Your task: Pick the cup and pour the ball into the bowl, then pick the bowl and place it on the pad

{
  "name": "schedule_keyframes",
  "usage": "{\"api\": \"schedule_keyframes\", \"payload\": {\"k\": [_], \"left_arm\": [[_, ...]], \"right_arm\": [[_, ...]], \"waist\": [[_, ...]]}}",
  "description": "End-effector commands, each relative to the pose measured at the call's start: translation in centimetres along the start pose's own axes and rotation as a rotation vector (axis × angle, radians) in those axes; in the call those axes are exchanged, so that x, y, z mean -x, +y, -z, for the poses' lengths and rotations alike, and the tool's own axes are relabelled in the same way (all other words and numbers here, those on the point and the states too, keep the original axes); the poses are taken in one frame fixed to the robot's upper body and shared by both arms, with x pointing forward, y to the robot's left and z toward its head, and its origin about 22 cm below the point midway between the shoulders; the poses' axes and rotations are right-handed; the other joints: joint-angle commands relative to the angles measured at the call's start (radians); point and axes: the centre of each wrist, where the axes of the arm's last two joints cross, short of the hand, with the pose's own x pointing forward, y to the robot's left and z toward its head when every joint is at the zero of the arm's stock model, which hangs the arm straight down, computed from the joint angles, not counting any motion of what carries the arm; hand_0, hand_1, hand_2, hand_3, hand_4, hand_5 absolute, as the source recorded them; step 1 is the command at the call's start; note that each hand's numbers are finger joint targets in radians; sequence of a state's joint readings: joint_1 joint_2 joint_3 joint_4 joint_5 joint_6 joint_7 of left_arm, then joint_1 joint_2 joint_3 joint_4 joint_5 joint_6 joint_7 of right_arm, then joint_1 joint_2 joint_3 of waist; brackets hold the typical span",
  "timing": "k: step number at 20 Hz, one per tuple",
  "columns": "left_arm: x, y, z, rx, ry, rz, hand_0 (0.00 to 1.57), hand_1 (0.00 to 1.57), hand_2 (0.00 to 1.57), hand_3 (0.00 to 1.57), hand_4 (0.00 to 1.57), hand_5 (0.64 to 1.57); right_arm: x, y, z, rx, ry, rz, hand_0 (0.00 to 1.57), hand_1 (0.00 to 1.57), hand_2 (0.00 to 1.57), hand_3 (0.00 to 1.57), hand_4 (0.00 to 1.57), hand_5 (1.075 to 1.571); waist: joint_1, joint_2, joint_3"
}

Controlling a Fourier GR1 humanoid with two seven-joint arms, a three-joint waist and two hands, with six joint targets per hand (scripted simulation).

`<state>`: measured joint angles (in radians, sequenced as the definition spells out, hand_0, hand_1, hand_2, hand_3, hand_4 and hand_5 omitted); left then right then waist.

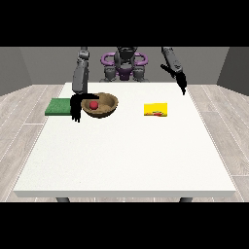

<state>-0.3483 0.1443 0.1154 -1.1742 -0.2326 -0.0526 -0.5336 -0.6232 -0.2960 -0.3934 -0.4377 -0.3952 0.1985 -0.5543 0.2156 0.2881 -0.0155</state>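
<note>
A brown bowl [101,106] stands on the table left of centre, with a red ball [94,105] inside it. The hand at the view's left [76,105] hangs at the bowl's left rim; a finger or thumb lies along that rim and the rest point down beside it. A green pad [59,106] lies flat just left of that hand, at the table's left edge. A yellow cup [156,110] lies on its side right of centre. The hand at the view's right [181,80] is raised over the table's far right corner, fingers pointing down, holding nothing.
The white table [126,155] stretches wide towards the camera below the objects. The robot's torso [124,65] stands behind the far edge. Wooden floor surrounds the table.
</note>
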Motion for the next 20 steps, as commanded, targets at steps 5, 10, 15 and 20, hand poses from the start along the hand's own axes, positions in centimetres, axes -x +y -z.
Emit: {"api": "schedule_keyframes", "payload": {"k": [5,10,15,20], "left_arm": [[-3.3,-1.5,3.6,0.1,-0.147,-0.002,0.0,0.0,0.0,0.0,0.0,0.709],[-5.5,-2.6,6.0,0.135,-0.241,0.001,0.0,0.0,0.0,0.0,0.0,0.711],[-4.9,-3.2,5.8,0.163,-0.201,-0.02,0.0,0.0,0.0,0.0,0.0,0.716],[-3.5,-4.4,5.4,0.188,-0.107,-0.049,0.0,0.0,0.0,0.0,0.0,0.712]], "right_arm": [[1.3,-5.7,-4.2,0.061,0.22,-0.633,1.57,1.57,1.57,1.57,1.11,1.559],[-2.3,-10.2,-4.8,0.151,0.112,-0.925,1.57,1.57,1.57,1.57,1.3,1.566],[-6.6,-12.7,-3.8,0.292,0.171,-0.975,1.57,1.57,1.57,1.57,1.24,1.571],[-7.8,-11.0,-1.7,0.339,0.321,-0.977,1.57,1.57,1.57,1.57,1.15,1.571]], "waist": [[0.159,0.127,0.0083],[0.2,0.194,0.0057],[0.243,0.129,0.006],[0.261,0.018,0.0087]]}}
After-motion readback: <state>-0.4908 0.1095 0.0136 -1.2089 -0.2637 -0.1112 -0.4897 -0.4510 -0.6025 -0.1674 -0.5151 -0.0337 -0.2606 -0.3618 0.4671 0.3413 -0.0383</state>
